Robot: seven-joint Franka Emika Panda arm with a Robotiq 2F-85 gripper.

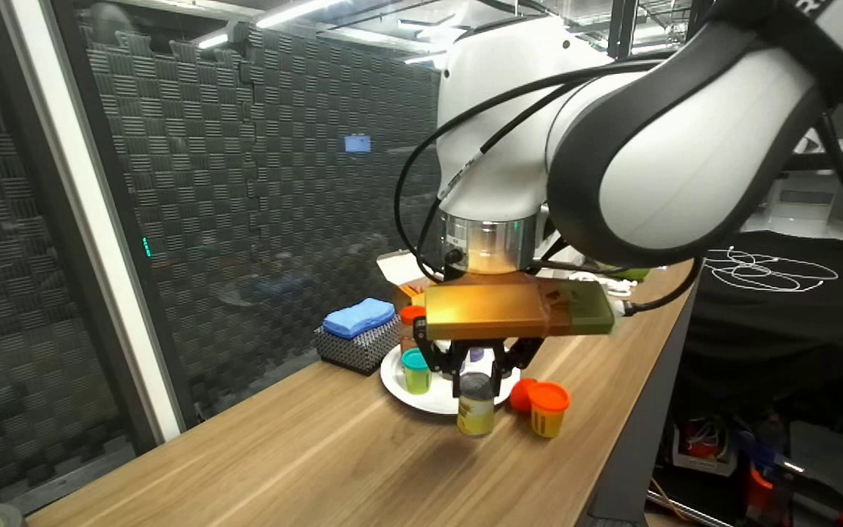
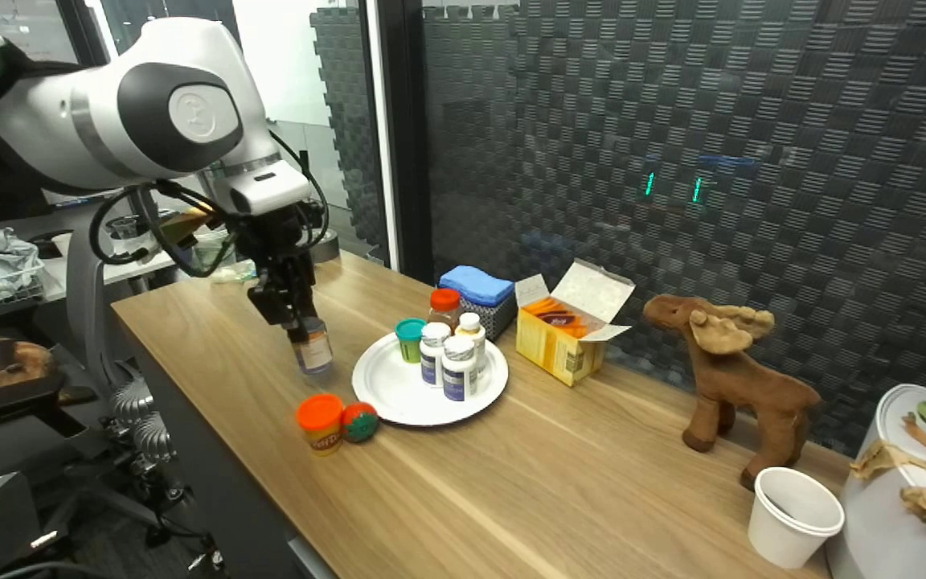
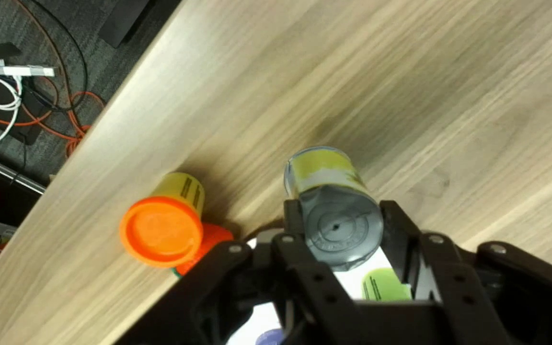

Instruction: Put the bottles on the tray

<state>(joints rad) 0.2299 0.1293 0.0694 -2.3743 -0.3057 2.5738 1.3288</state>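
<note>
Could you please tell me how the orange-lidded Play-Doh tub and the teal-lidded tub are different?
The orange-lidded Play-Doh tub has a yellow body; the teal-lidded tub has a green one. The orange-lidded Play-Doh tub stands on the wooden table, beside a red tomato-like object; the teal-lidded tub stands on the round white plate. Both stand upright, lids on.

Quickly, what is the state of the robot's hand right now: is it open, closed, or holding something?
Hand: closed on the grey-topped jar, holding it.
</note>
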